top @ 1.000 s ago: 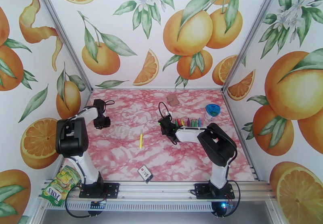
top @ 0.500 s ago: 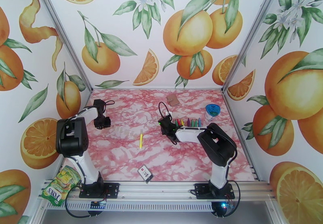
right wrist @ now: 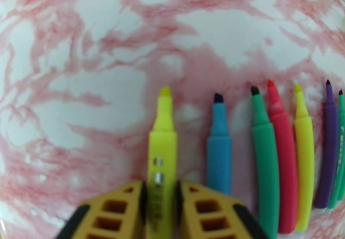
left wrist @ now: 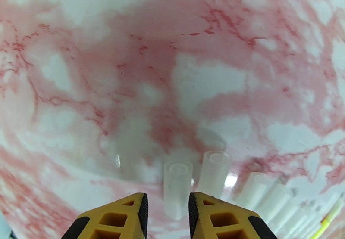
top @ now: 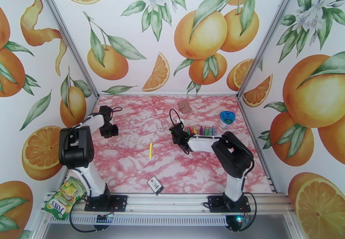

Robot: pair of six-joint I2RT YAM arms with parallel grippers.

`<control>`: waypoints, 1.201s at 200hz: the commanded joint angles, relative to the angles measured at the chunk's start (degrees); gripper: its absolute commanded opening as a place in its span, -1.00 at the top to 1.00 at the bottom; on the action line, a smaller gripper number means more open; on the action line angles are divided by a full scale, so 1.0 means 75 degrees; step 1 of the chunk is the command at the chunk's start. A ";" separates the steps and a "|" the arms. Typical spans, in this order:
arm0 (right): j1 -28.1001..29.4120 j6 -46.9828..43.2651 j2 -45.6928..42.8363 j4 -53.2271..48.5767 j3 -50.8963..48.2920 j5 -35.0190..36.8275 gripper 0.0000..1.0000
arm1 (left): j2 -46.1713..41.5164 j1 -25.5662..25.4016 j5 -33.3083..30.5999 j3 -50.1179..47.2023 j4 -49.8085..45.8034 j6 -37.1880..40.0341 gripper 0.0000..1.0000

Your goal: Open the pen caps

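left end effector (left wrist: 167,199): jaws narrowly parted around a clear pen cap (left wrist: 177,177). a slit of table shows on the cap's left side, so i cannot tell whether it is pinched or only flanked.
other caps: a second clear cap (left wrist: 214,171) sits just right of the first, and a row of clear caps (left wrist: 263,192) trails off further right of this end effector.
right end effector (right wrist: 160,188): jaws sit close against both sides of a yellow marker (right wrist: 162,149). whether they press on it i cannot tell.
marker axis: the barrel runs straight ahead out of the jaws, bare tip leading.
neighbours: uncapped markers (right wrist: 267,158) lie side by side just right of it, tips pointing the same way, the blue one nearest.
key relation: a lone yellow pen (top: 150,150) lies between the two end effectors, left of the right one and back toward its base. its long axis runs near-to-far. the right arm looks nearer.
cap on it: too small to tell.
judgement: if any cap is left to pull, it is likely on this pen, and one end effector would need to hold each end.
table (top: 129,166): flat, glossy, pink marble print, so thin round barrels may roll.
room: open around the lone pen. a black-and-white card (top: 155,185) lies nearer the bases, and a blue-lidded container (top: 227,117) sits right of the markers.
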 commanded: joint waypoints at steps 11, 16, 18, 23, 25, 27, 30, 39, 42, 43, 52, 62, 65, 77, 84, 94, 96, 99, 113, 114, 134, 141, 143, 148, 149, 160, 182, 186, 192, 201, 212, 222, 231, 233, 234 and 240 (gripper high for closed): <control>-0.0039 -0.0151 -0.0427 -0.0285 -0.0002 0.0213 0.41 | -0.0616 0.0068 0.0243 0.0221 -0.0173 -0.0065 0.34; -0.0038 -0.0162 -0.0463 -0.0297 0.0004 0.0173 0.39 | -0.0674 0.0057 0.0243 0.0234 -0.0189 -0.0062 0.34; -0.0040 -0.0170 -0.0484 -0.0300 -0.0001 0.0151 0.39 | -0.0697 0.0062 0.0258 0.0227 -0.0186 -0.0058 0.34; -0.0035 -0.0215 -0.0520 -0.0304 -0.0008 0.0082 0.37 | -0.0763 0.0056 0.0314 0.0221 -0.0174 -0.0051 0.34; -0.0022 -0.0234 -0.0539 -0.0305 -0.0007 0.0046 0.36 | -0.0798 0.0056 0.0337 0.0221 -0.0162 -0.0050 0.33; -0.0018 -0.0250 -0.0556 -0.0308 -0.0003 0.0011 0.35 | -0.0840 0.0056 0.0357 0.0210 -0.0147 -0.0047 0.32; -0.0017 -0.0264 -0.0585 -0.0309 -0.0013 -0.0029 0.34 | -0.0892 0.0056 0.0425 0.0182 -0.0121 -0.0044 0.30; 0.0005 -0.0305 -0.0701 -0.0298 -0.0023 -0.0154 0.31 | -0.1056 0.0058 0.0607 0.0123 -0.0037 -0.0068 0.27; 0.0024 -0.0319 -0.0752 -0.0287 -0.0033 -0.0192 0.29 | -0.1108 0.0062 0.0668 0.0106 -0.0003 -0.0078 0.26; 0.0027 -0.0322 -0.0762 -0.0287 -0.0035 -0.0206 0.29 | -0.1125 0.0065 0.0698 0.0099 0.0002 -0.0073 0.26; 0.0079 -0.0377 -0.0894 -0.0254 -0.0061 -0.0351 0.25 | -0.1270 0.0062 0.0890 0.0081 0.0057 -0.0081 0.25; 0.0136 -0.0472 -0.1027 -0.0244 -0.0050 -0.0589 0.21 | -0.1413 0.0063 0.1076 0.0051 0.0118 -0.0074 0.23; 0.0156 -0.0502 -0.1056 -0.0256 -0.0023 -0.0670 0.20 | -0.1466 0.0061 0.1106 0.0037 0.0138 -0.0065 0.22; 0.0236 -0.0625 -0.1122 -0.0371 0.0117 -0.1000 0.17 | -0.1671 0.0046 0.1333 -0.0098 0.0336 -0.0070 0.15; 0.0326 -0.0701 -0.1149 -0.0433 0.0207 -0.1107 0.16 | -0.1810 0.0035 0.1477 -0.0213 0.0509 -0.0107 0.09; 0.0486 -0.0841 -0.1159 -0.0523 0.0354 -0.1238 0.13 | -0.2020 0.0033 0.1721 -0.0417 0.0761 -0.0181 0.01; 0.0519 -0.0865 -0.1159 -0.0544 0.0383 -0.1262 0.13 | -0.2071 0.0027 0.1785 -0.0445 0.0843 -0.0194 0.00; 0.0574 -0.0891 -0.1152 -0.0589 0.0440 -0.1293 0.12 | -0.2127 0.0023 0.1853 -0.0511 0.0928 -0.0214 -0.03; 0.0792 -0.0958 -0.1107 -0.0716 0.0654 -0.1455 0.11 | -0.2422 0.0025 0.2187 -0.0746 0.1262 -0.0319 -0.13; 0.0803 -0.0964 -0.1098 -0.0723 0.0666 -0.1482 0.10 | -0.2438 0.0023 0.2213 -0.0760 0.1284 -0.0323 -0.13; 0.1081 -0.0948 -0.0968 -0.0798 0.0886 -0.1726 0.08 | -0.2826 0.0009 0.2577 -0.1010 0.1599 -0.0414 -0.24; 0.1168 -0.0930 -0.0913 -0.0833 0.0959 -0.1771 0.08 | -0.2933 -0.0002 0.2664 -0.1080 0.1680 -0.0449 -0.26; 0.1202 -0.0919 -0.0889 -0.0844 0.0973 -0.1779 0.08 | -0.2967 -0.0002 0.2703 -0.1094 0.1705 -0.0454 -0.27; 0.1252 -0.0897 -0.0840 -0.0868 0.1030 -0.1789 0.08 | -0.3040 -0.0003 0.2781 -0.1136 0.1748 -0.0460 -0.27; 0.1262 -0.0893 -0.0836 -0.0876 0.1041 -0.1790 0.08 | -0.3058 -0.0003 0.2792 -0.1143 0.1756 -0.0464 -0.27; 0.1377 -0.0817 -0.0734 -0.0884 0.1109 -0.1842 0.07 | -0.3181 -0.0027 0.2882 -0.1213 0.1828 -0.0501 -0.28; 0.1571 -0.0668 -0.0529 -0.0825 0.1226 -0.1909 0.06 | -0.3337 -0.0026 0.2972 -0.1254 0.1846 -0.0506 -0.29; 0.1608 -0.0649 -0.0490 -0.0825 0.1244 -0.1913 0.06 | -0.3360 -0.0026 0.2977 -0.1255 0.1846 -0.0514 -0.30; 0.1654 -0.0620 -0.0431 -0.0826 0.1282 -0.1929 0.06 | -0.3387 -0.0026 0.2972 -0.1266 0.1846 -0.0506 -0.30; 0.1730 -0.0574 -0.0344 -0.0819 0.1336 -0.1941 0.06 | -0.3432 -0.0019 0.2944 -0.1285 0.1858 -0.0510 -0.30; 0.1812 -0.0519 -0.0233 -0.0799 0.1396 -0.1984 0.06 | -0.3482 -0.0023 0.2880 -0.1308 0.1864 -0.0551 -0.30; 0.1885 -0.0491 -0.0121 -0.0807 0.1467 -0.1966 0.06 | -0.3548 -0.0025 0.2837 -0.1354 0.1923 -0.0601 -0.31; 0.1937 -0.0468 -0.0024 -0.0841 0.1534 -0.1968 0.05 | -0.3639 -0.0026 0.2789 -0.1434 0.2046 -0.0672 -0.37; 0.1954 -0.0458 -0.0005 -0.0852 0.1551 -0.1957 0.05 | -0.3659 -0.0026 0.2778 -0.1458 0.2069 -0.0686 -0.39; 0.1959 -0.0450 0.0004 -0.0850 0.1559 -0.1956 0.05 | -0.3672 -0.0026 0.2772 -0.1474 0.2087 -0.0700 -0.39; 0.1991 -0.0433 0.0076 -0.0860 0.1604 -0.1942 0.05 | -0.3741 -0.0020 0.2766 -0.1532 0.2160 -0.0753 -0.42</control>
